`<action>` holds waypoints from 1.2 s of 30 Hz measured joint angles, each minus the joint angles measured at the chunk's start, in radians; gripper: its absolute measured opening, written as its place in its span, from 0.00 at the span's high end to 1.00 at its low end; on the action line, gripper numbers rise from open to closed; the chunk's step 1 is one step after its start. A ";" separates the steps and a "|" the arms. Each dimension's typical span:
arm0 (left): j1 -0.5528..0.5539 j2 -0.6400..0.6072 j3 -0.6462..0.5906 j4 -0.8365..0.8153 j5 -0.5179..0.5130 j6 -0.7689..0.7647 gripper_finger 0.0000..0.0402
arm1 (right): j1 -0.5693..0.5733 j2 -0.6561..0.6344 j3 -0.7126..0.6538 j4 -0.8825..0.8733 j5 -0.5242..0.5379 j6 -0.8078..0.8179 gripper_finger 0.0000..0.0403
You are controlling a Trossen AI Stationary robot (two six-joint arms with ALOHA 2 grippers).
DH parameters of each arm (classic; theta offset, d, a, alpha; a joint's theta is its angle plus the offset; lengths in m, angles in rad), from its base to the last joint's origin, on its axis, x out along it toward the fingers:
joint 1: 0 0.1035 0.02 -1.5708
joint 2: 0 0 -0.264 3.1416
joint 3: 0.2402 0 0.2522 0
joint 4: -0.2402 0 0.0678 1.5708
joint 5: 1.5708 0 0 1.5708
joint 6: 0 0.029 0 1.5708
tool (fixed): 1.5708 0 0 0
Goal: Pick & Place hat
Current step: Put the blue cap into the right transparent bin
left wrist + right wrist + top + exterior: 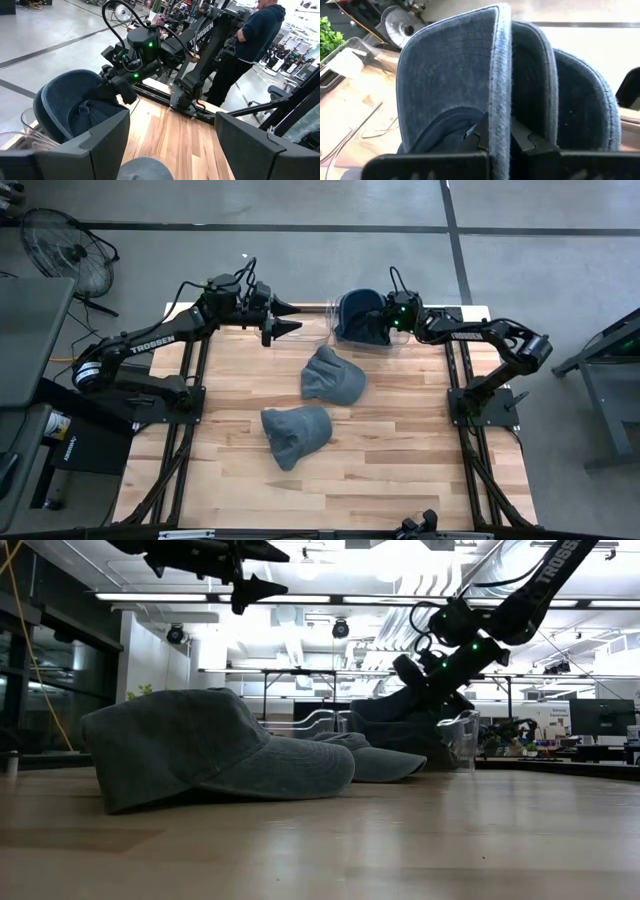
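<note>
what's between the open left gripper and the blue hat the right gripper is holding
In the high view, only the clear bin's rim lies between the left gripper and the blue hat.

White "TROSSEN" lettering on the left arm (150, 345), part of the same lettering on the right arm (202, 32)

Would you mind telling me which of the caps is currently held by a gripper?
The dark blue cap at the clear bin on the table's far edge, pinched by the right gripper; both grey caps lie loose on the table.

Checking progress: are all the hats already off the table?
No: two grey hats lie on the wooden table in the high view.
</note>
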 joint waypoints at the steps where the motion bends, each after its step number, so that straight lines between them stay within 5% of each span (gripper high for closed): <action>1: 0.000 0.000 0.000 0.000 0.000 0.000 0.28 | 0.000 0.000 0.000 -0.008 -0.006 0.003 0.99; 5: 0.000 0.000 0.000 0.000 0.000 0.000 0.28 | 0.000 0.000 -0.001 0.001 -0.027 0.011 0.97; 18: 0.000 0.000 0.000 0.001 0.000 0.000 0.28 | -0.027 -0.136 -0.010 -0.052 -0.009 0.035 0.68; 36: 0.000 0.000 0.001 0.002 -0.001 0.000 0.28 | -0.061 -0.283 -0.007 -0.176 0.003 0.004 0.64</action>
